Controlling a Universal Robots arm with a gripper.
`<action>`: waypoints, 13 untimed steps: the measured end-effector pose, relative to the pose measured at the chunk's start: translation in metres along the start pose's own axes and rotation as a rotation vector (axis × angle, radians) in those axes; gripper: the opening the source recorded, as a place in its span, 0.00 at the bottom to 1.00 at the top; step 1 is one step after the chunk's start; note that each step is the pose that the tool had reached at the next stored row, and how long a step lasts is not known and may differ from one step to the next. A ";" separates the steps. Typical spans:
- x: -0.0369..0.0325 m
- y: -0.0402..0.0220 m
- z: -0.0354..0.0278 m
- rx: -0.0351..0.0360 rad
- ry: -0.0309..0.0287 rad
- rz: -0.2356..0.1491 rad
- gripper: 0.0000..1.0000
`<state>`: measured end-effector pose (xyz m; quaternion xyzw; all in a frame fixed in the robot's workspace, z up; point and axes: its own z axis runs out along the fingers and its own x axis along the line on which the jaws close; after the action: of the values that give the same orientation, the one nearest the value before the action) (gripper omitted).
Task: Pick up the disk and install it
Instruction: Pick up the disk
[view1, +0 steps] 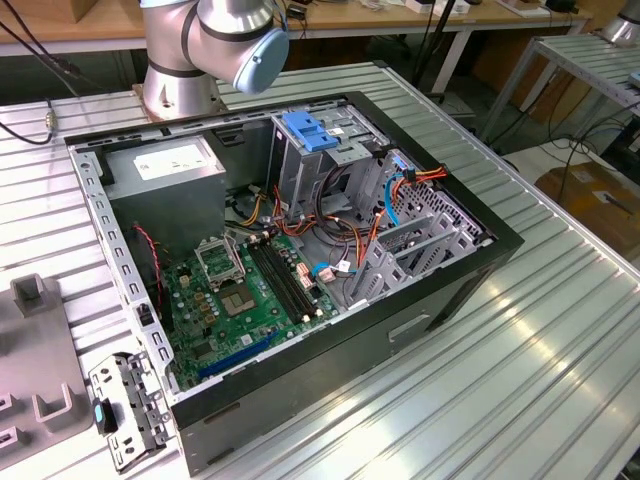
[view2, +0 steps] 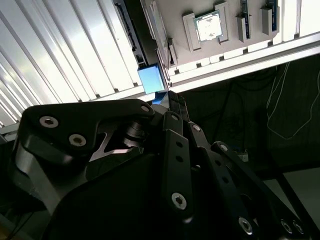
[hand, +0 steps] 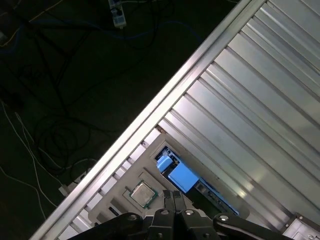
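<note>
The gripper (hand: 172, 195), fingers drawn together on nothing, is poised with the disk (hand: 182, 177) just beyond its tips, seated in a fixture (hand: 150, 172) at the table's (hand: 260, 100) edge, long axis running inward from that edge.

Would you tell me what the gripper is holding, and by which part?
Nothing, it seems: the gripper is shut and empty, over the disk.
</note>
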<state>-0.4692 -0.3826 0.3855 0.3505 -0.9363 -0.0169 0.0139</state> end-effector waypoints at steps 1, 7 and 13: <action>0.0000 0.0000 0.0000 0.0000 0.0000 0.000 0.11; 0.0000 0.0000 0.0000 0.0000 0.0000 0.000 0.11; 0.0000 0.0000 0.0000 0.0012 0.0034 -0.082 0.11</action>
<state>-0.4692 -0.3826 0.3855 0.3888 -0.9211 -0.0163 0.0146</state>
